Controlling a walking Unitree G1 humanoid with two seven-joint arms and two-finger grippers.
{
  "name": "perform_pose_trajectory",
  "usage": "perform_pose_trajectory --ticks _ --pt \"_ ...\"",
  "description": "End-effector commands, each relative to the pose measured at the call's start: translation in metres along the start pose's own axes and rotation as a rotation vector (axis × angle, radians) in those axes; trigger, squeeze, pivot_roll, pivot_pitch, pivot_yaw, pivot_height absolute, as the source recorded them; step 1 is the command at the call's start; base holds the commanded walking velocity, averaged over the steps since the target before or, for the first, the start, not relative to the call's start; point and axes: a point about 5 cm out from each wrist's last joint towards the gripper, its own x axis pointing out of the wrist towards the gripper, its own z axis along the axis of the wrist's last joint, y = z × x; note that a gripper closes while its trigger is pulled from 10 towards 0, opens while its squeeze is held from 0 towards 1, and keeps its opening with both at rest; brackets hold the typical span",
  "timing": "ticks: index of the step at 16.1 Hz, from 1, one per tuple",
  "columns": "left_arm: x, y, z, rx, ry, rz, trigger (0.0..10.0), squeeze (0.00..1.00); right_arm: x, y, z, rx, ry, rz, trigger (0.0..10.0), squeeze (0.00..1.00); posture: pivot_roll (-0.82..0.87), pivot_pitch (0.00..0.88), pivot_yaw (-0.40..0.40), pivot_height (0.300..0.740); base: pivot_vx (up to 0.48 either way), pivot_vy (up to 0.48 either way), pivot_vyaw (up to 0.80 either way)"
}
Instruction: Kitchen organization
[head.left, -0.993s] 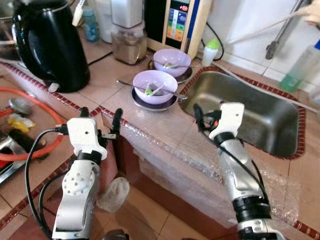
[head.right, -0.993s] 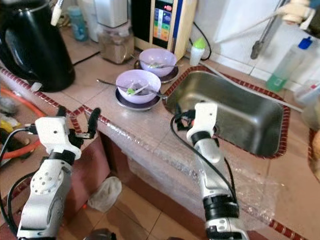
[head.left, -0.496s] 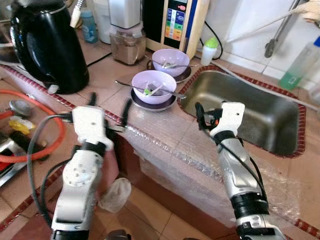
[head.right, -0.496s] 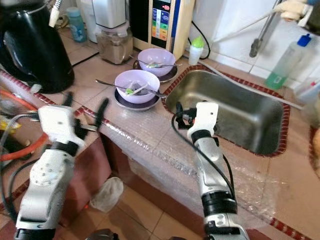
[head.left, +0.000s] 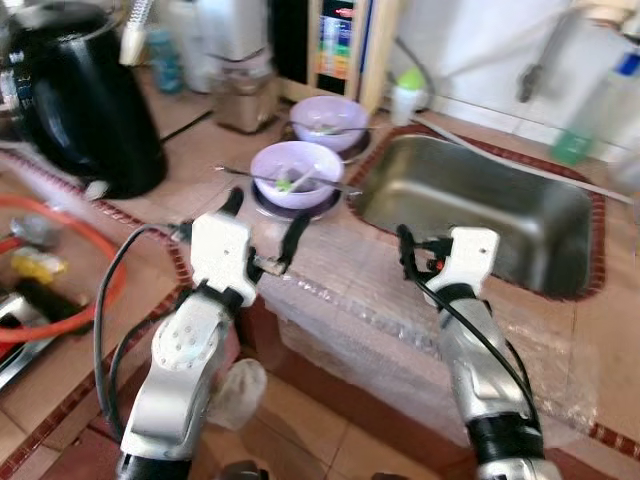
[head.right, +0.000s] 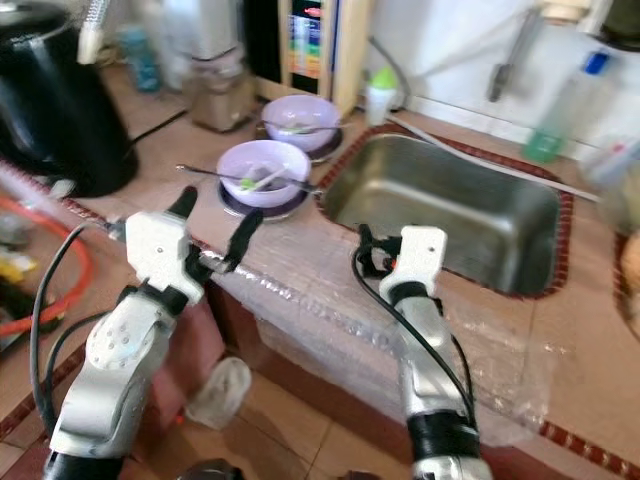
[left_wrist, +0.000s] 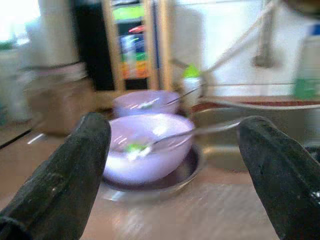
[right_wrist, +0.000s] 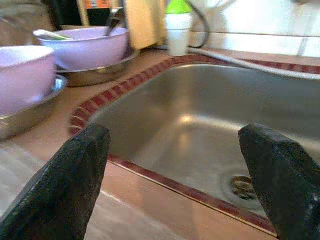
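Left eye view, item list, all places given from the sink (head.left: 480, 205).

1. Near bowl (head.left: 294, 168): lilac, sitting on a metal plate (head.left: 262, 203) on the tiled tabletop (head.left: 190, 150), just beside the sink's rim on the robot's left. A spoon (head.left: 258, 173) is lying across it, handle sticking out away from the sink; green scraps are showing inside.
2. Far bowl (head.left: 334, 116): same kind, also on a metal plate, standing beyond the near bowl and near the sink's far corner.
3. Left claw (head.left: 262, 224): hovering short of the near bowl, on the side away from the sink, fingers (left_wrist: 60, 175) spread wide and gripping nothing. In the left wrist view the near bowl is sitting squarely between them.
4. Right claw (right_wrist: 175, 175): hanging over the sink's near rim, fingers parted, empty, looking into the basin and its drain (right_wrist: 243, 186).
5. Kettle (head.left: 80, 95): black, standing well apart from the sink, past both bowls.

Handling note, as a judgement: the near bowl is probably light, rigid and smooth-walled, possibly breakable, so likely slippery. The loose spoon may be tipping out if the bowl tilts. Best hold: pinching the rim on the side facing the left claw, clear of the spoon, keeping it level.
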Motion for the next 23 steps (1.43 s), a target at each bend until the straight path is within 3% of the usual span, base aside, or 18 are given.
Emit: perform_pose_trajectory --ticks 1,4,7,9,10,13,18,19,20,21,23 --pt "0.002 0.004 -0.002 0.017 0.003 0.01 10.0 0.0 0.0 -0.002 0.006 -0.004 -0.024 -0.004 10.0 0.0 0.03 0.001 0.023 0.74 0.0 0.0 0.0" --pt "0.01 0.011 -0.004 0.034 -0.004 0.02 10.0 0.0 -0.009 -0.005 0.008 0.005 -0.017 0.008 10.0 0.0 0.0 0.042 0.019 0.74 0.0 0.0 0.0" --pt "0.015 0.019 -0.01 0.042 0.009 0.079 10.0 0.0 -0.029 -0.004 0.004 0.034 0.03 0.075 10.0 0.0 -0.04 0.102 -0.004 0.74 0.0 0.0 0.0" --pt "0.02 0.019 -0.013 0.03 0.01 0.073 10.0 0.0 -0.041 0.003 0.007 0.05 0.046 0.154 10.0 0.0 -0.06 0.139 -0.017 0.74 0.0 0.0 0.0" --pt "0.03 0.019 -0.016 0.01 0.015 0.054 10.0 0.0 -0.05 0.015 0.015 0.05 0.052 0.253 10.0 0.0 -0.08 0.162 -0.021 0.74 0.0 0.0 0.0" --pt "0.045 0.02 -0.022 0.002 0.027 0.038 10.0 0.0 -0.059 0.03 0.025 0.088 0.065 0.39 10.0 0.0 -0.12 0.181 -0.018 0.74 0.0 0.0 0.0" --pt "0.059 0.034 -0.028 0.017 0.024 0.106 10.0 0.0 -0.075 0.046 0.044 0.155 0.087 0.558 10.0 0.0 -0.15 0.171 -0.013 0.74 0.0 0.0 0.0" --pt "0.06 0.034 -0.028 0.013 0.022 0.102 4.8 0.0 -0.074 0.048 0.046 0.161 0.08 0.564 10.0 0.0 -0.15 0.168 -0.013 0.74 0.0 0.0 0.0" --pt "0.061 0.033 -0.029 0.009 0.021 0.095 3.5 0.0 -0.073 0.048 0.047 0.156 0.076 0.563 10.0 0.0 -0.15 0.168 -0.013 0.74 0.0 0.0 0.0" --pt "0.062 0.033 -0.029 0.006 0.02 0.094 0.0 0.0 -0.071 0.048 0.048 0.154 0.071 0.557 10.0 0.0 -0.14 0.159 -0.014 0.74 0.0 0.0 0.0" --pt "0.064 0.033 -0.029 0.0 0.01 0.084 0.0 0.0 -0.067 0.047 0.05 0.149 0.068 0.548 10.0 0.0 -0.14 0.16 -0.015 0.74 0.0 0.0 0.0"
